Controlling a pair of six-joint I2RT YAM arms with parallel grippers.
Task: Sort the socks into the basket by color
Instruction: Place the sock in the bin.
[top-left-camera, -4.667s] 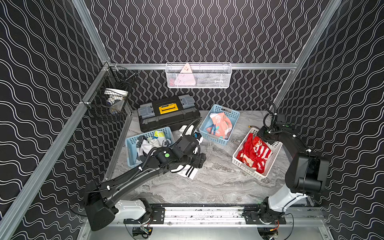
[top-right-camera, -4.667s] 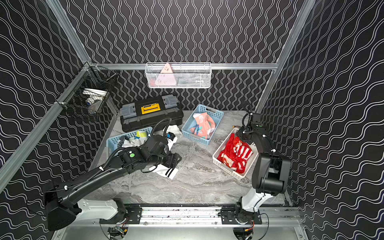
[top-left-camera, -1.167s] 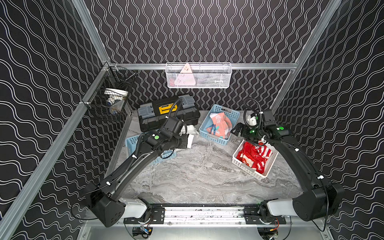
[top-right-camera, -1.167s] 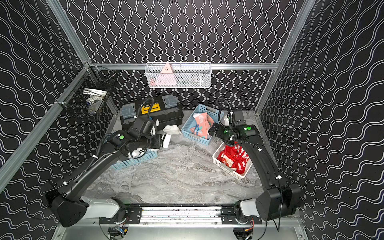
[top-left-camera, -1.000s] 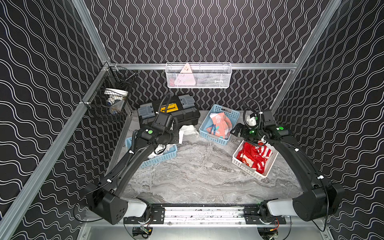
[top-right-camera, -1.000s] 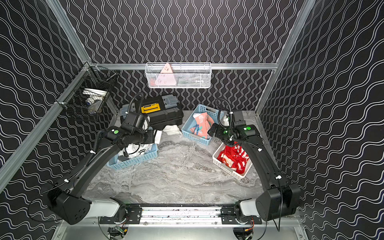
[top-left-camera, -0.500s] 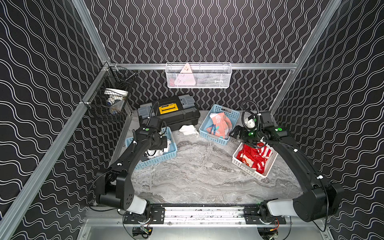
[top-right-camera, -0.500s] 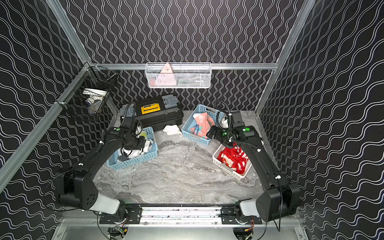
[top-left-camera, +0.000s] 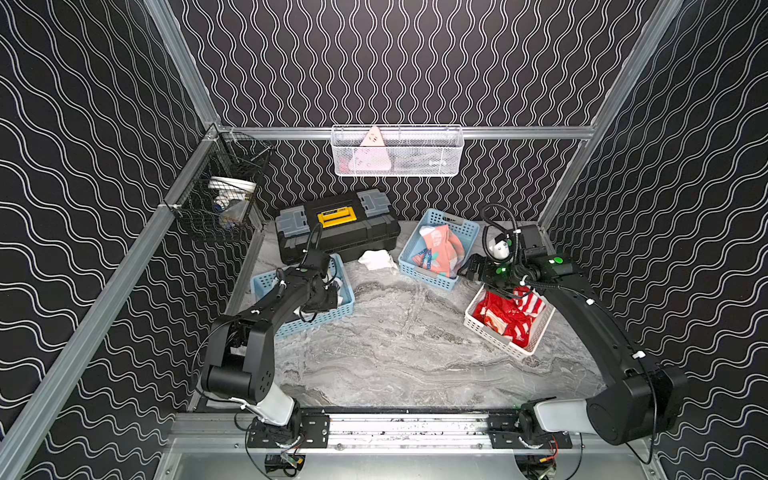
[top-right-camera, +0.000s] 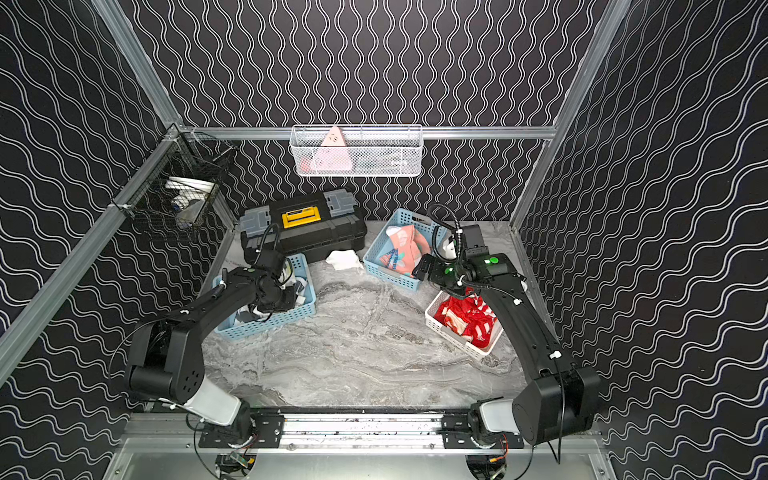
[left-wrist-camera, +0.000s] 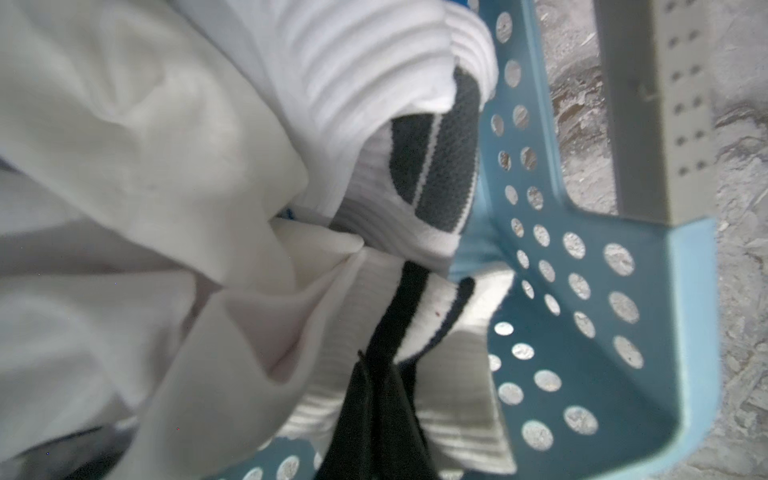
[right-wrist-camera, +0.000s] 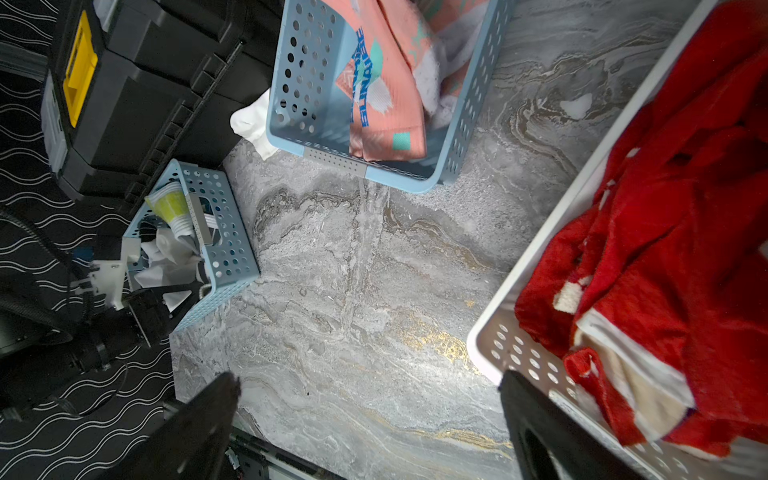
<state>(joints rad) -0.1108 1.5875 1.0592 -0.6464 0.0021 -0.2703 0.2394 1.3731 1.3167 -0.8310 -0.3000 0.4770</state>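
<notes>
Left gripper (top-left-camera: 329, 297) (clamping sock (left-wrist-camera: 419, 316)) entered basket (top-left-camera: 320, 320).

Black left arm (top-left-camera: 270, 303), right arm (top-left-camera: 582, 307); white bases (top-left-camera: 274, 405), green lights (top-left-camera: 557, 260), looped cables (top-left-camera: 505, 212).

Black walls (top-left-camera: 415, 62) printed with white wavy lines close the space in on three sides, framed by grey metal bars (top-left-camera: 519, 132). A white wire basket (top-left-camera: 415, 162) hangs on the back bar, and a black wire basket (top-left-camera: 208, 228) hangs in the left rear corner. The desk (top-left-camera: 395, 361) has a grey marbled top, evenly lit. A black toolbox (top-left-camera: 353, 237) with a yellow latch stands on it against the back wall. A metal rail (top-left-camera: 399, 428) runs along the near edge.
</notes>
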